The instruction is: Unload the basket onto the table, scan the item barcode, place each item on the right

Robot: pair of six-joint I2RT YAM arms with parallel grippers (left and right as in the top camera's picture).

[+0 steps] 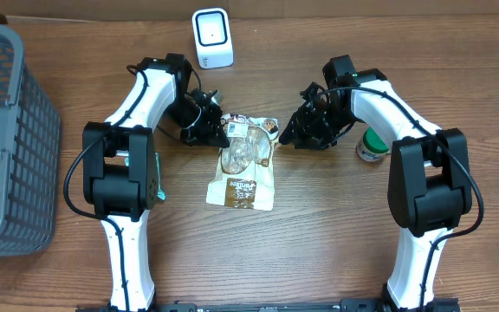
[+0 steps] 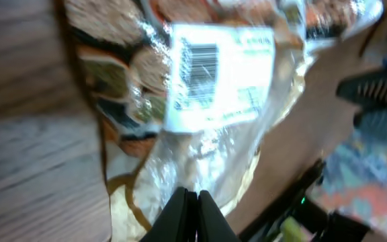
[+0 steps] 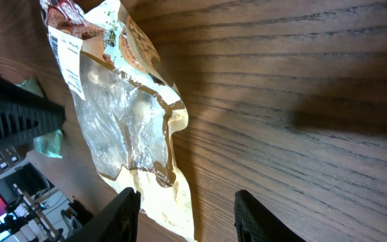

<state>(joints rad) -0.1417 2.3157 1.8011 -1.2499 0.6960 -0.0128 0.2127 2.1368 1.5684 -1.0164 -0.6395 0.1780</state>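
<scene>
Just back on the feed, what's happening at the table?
Both arms are at the snack bag lying mid-table. The left gripper is shut at the bag's edge; whether it pinches the film is unclear. The right gripper hangs open beside its other side, holding nothing. The barcode label faces up; the scanner stands at the far edge, bag not yet brought to it.

A grey basket (image 1: pixel 37 173) stands far left, a green-topped tin (image 1: pixel 372 146) right.
</scene>
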